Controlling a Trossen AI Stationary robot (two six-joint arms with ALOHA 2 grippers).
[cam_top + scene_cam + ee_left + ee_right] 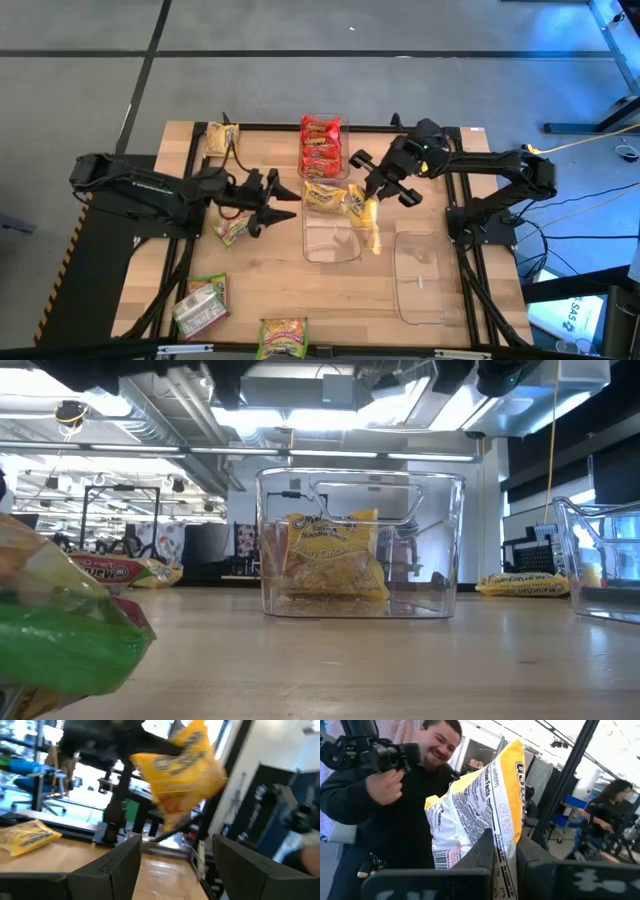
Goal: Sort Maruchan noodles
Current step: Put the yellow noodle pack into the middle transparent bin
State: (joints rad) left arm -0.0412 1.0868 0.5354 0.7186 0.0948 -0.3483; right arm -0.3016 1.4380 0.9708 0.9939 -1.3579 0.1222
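Noodles are partly sorted: red packets [320, 145] binned, a yellow packet [365, 222] clamped in the right claw [372, 205] over the middle bin [331, 242]; several are left on the worktop [440, 315]. The left claw [280, 207] is held apart, empty.

The right arm reached in from the table's right side, its right gripper [372, 203] raised above the middle, fingers [487, 851] pinched on a yellow crinkly plastic noodle packet [480, 812]. The left arm reached in raised from the left side, its left gripper [278, 203] spread wide, apparently holding nothing.
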